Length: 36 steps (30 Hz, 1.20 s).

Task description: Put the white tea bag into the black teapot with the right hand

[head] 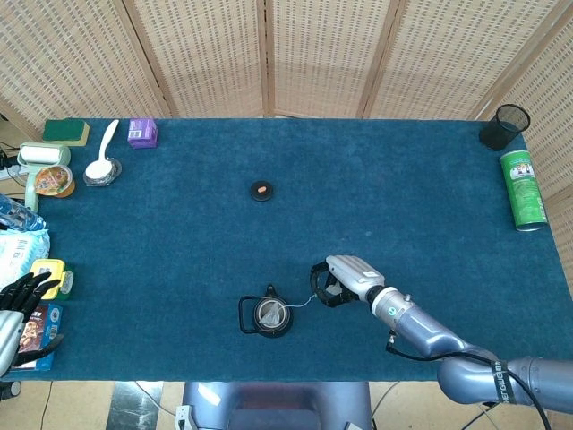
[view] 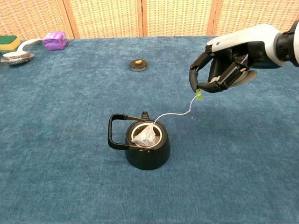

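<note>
The blue table bears a black teapot, lid, green can and purple box.

1. The teapot stands on the desk near its front edge.
2. The tea bag sits in the teapot's mouth.
3. The right hand hangs to the teapot's right, pinching the string's tag.
4. The lid lies behind the teapot.
</note>
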Motion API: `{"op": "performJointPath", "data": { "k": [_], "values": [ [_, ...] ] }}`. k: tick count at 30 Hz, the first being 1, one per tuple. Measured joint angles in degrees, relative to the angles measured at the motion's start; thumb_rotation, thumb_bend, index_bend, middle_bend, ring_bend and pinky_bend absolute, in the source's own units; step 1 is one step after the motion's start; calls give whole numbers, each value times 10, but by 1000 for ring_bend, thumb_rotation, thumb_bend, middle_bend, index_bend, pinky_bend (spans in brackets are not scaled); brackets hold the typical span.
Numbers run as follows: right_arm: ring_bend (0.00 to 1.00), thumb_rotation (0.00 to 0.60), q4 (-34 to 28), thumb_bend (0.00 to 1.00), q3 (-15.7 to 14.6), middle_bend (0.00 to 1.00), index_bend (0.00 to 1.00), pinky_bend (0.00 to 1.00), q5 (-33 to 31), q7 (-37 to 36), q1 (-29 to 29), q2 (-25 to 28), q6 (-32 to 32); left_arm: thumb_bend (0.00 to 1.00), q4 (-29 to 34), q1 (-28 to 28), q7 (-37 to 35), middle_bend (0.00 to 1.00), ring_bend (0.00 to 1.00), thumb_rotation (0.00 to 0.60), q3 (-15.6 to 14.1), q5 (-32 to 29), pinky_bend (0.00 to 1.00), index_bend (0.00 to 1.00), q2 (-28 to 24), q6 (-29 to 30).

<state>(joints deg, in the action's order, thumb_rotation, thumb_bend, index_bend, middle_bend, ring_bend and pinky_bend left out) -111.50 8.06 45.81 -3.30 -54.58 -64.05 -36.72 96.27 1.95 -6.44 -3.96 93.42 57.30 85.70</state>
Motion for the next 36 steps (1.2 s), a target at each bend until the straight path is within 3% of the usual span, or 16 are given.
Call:
{"op": "performJointPath", "data": {
  "k": [10, 20, 24, 36],
  "values": [
    [1000, 600, 31, 552, -6, 1000, 280, 1000, 5, 7, -4, 5, 12, 261, 11, 4, 14, 104, 0, 600, 3, -6, 85, 144, -2, -6],
    [1000, 600, 21, 612, 15, 1000, 224, 1000, 44, -31, 5, 44, 52, 262, 23, 4, 25, 104, 0, 600, 6, -13, 85, 144, -7, -7],
    [1000, 600, 15, 639, 23, 1000, 164, 1000, 63, -47, 1, 64, 99, 261, 26, 4, 28, 104, 0, 600, 7, -15, 85, 145, -10, -6],
    [1000, 600, 0, 730, 48, 1000, 161, 1000, 131, -97, -14, 82, 220, 261, 29, 4, 32, 104, 0, 600, 10, -23, 85, 144, -13, -9]
  ]
}}
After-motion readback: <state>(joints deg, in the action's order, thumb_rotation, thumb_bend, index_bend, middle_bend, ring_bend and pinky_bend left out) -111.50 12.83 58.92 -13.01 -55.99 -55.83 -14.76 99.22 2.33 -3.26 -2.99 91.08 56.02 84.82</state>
